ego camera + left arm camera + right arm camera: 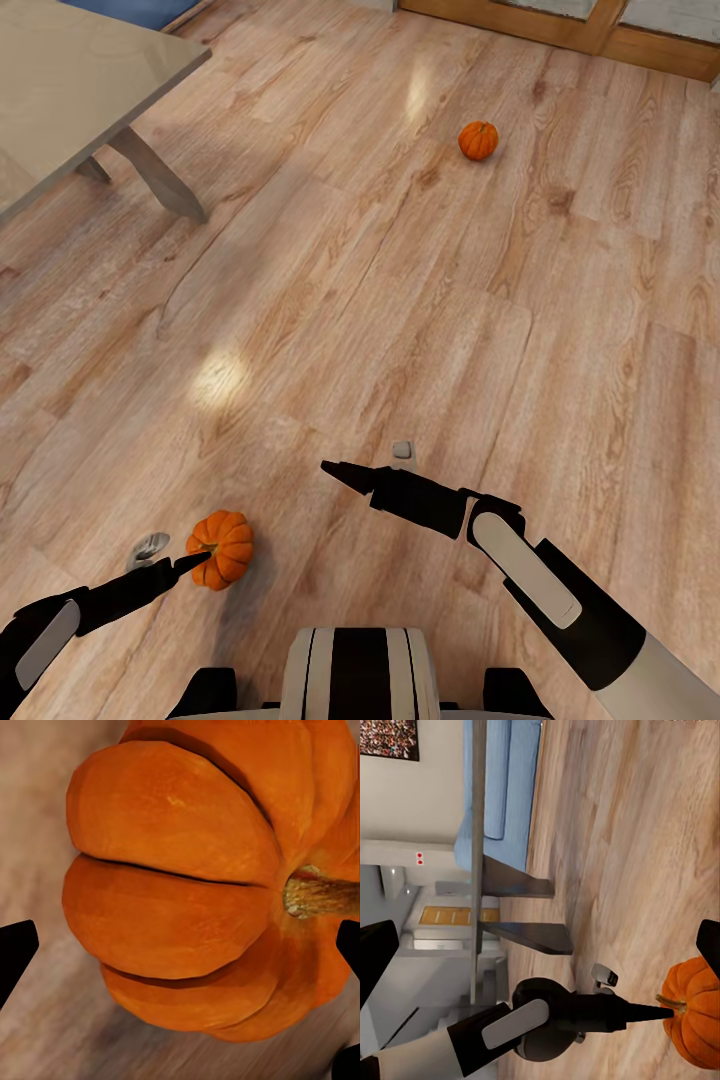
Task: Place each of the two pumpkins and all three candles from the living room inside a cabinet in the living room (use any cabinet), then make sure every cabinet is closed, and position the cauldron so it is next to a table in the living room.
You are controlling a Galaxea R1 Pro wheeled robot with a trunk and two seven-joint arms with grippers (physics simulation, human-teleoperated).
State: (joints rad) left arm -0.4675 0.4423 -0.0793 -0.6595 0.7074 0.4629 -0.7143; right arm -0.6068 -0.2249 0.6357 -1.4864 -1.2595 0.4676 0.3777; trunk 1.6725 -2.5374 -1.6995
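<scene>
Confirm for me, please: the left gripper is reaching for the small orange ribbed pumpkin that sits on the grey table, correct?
Not quite: the small orange ribbed pumpkin sits on the wooden plank floor, not the grey table, as the head view shows. The left gripper is indeed reaching for it.

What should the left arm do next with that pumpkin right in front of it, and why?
Probably ease the left pincer a little further forward and then close. The near pumpkin sits on the wooden floor right at its tips, and the left wrist view shows the pumpkin between the open fingers, not yet gripped.
</scene>
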